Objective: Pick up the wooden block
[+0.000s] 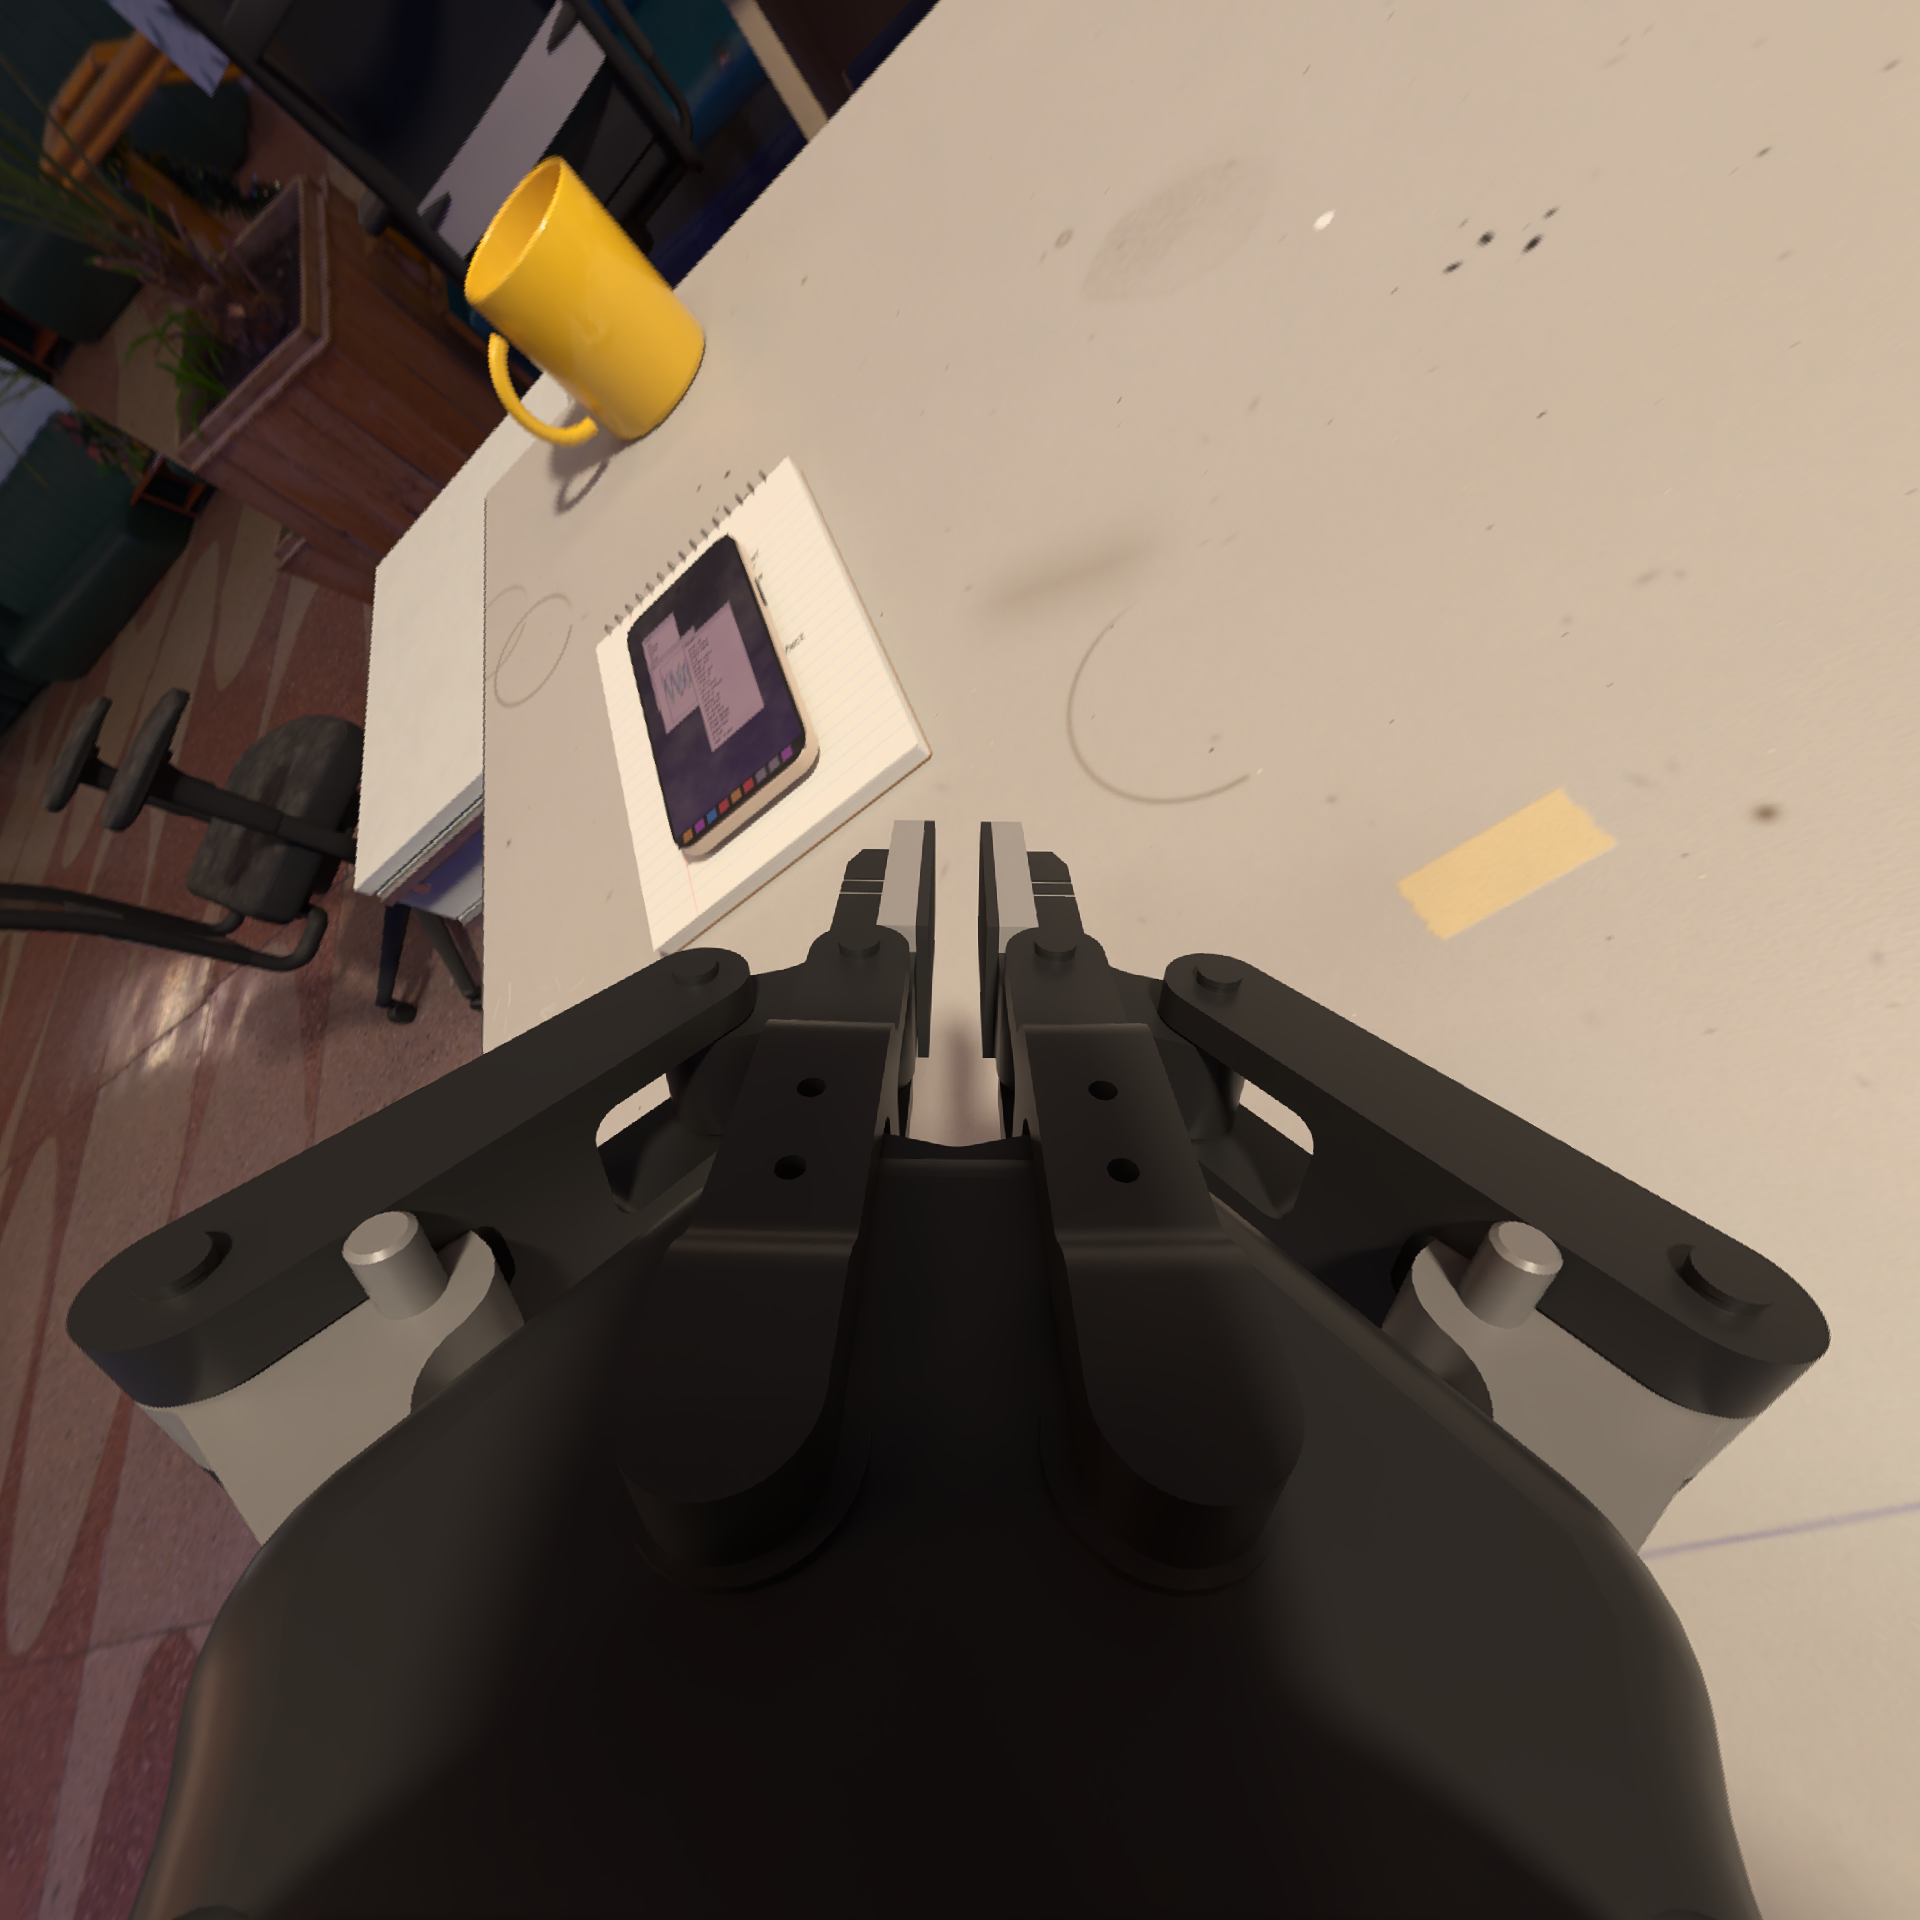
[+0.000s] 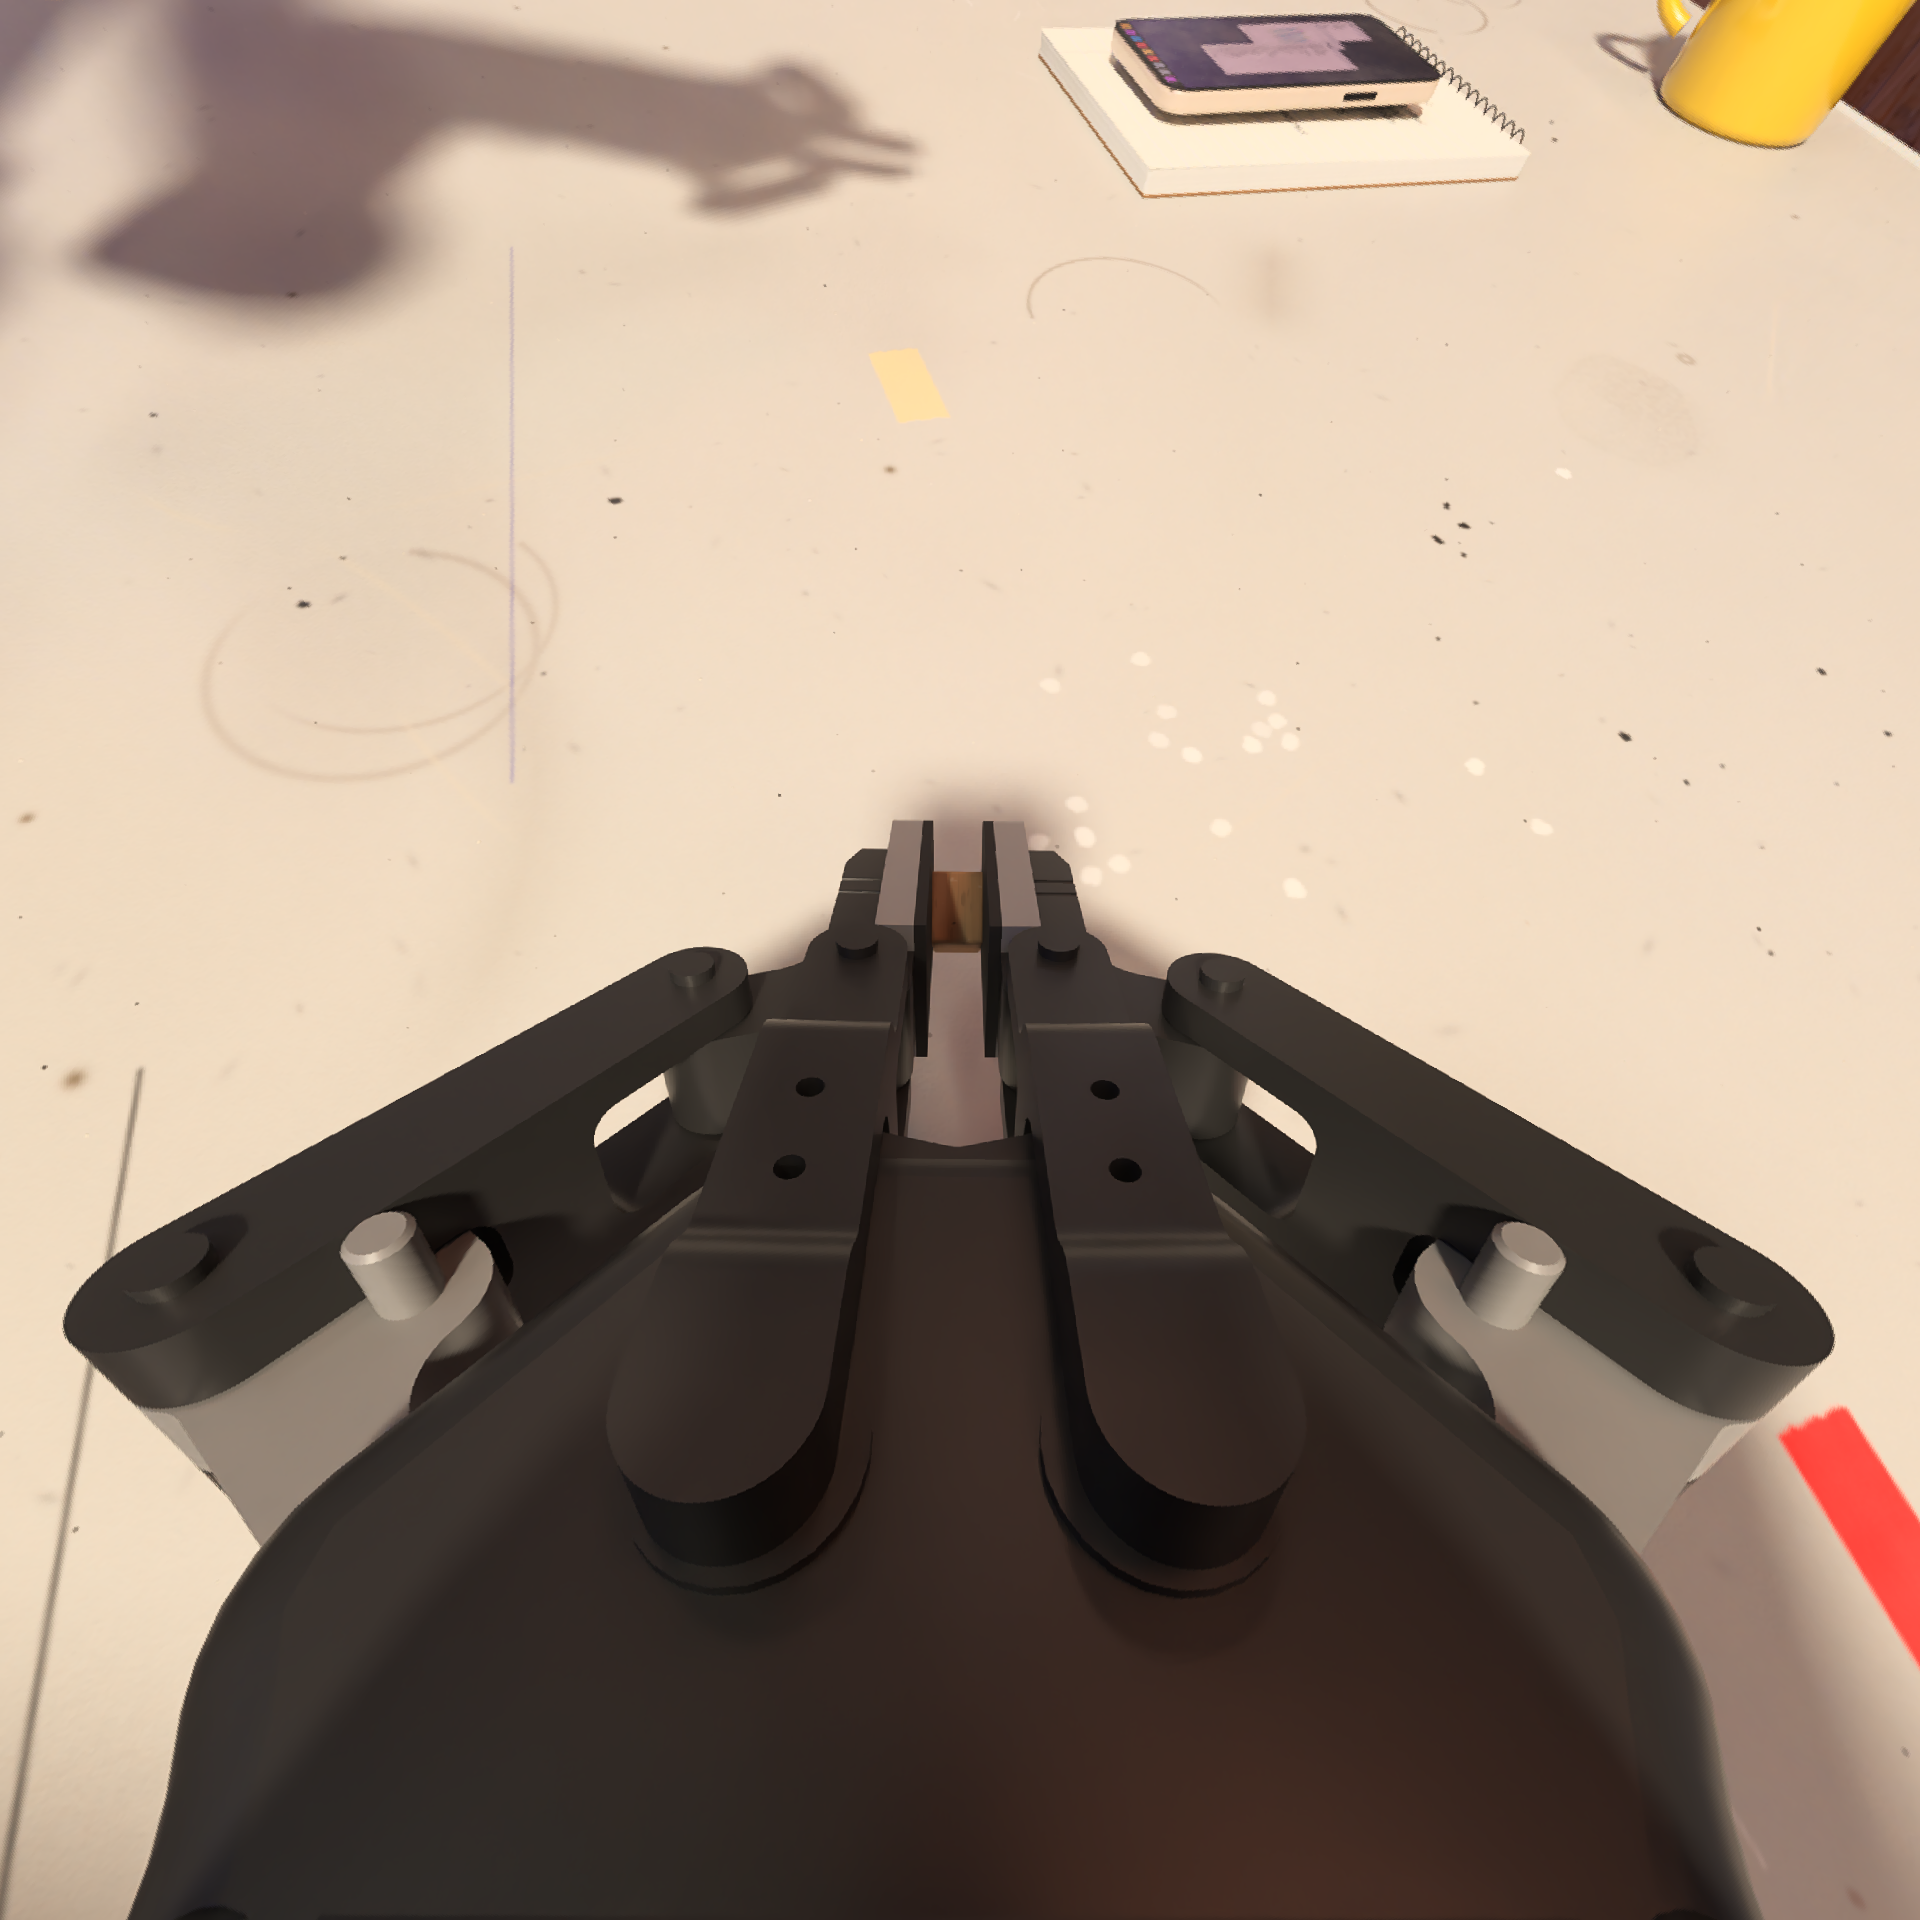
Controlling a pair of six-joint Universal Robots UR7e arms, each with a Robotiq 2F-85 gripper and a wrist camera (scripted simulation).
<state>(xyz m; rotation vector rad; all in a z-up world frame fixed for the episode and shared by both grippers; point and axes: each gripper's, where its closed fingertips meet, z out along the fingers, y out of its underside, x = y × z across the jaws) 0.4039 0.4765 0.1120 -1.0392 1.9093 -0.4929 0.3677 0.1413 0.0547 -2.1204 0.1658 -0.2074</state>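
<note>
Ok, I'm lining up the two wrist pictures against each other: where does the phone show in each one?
Left wrist view: the phone lies left of centre on the spiral notepad, just beyond the left gripper.
Right wrist view: the phone is at the top edge, right of centre, on the same notepad.
Shared landmark: the yellow mug, beside the notepad in both views.

- A stained beige table [image 1: 1351, 416] fills most of the room's near side.
- Glossy reddish patterned floor [image 1: 156, 1091] beside it.
- A black office chair [image 1: 260, 821] and a wooden planter box [image 1: 312, 343] stand beyond.
</note>
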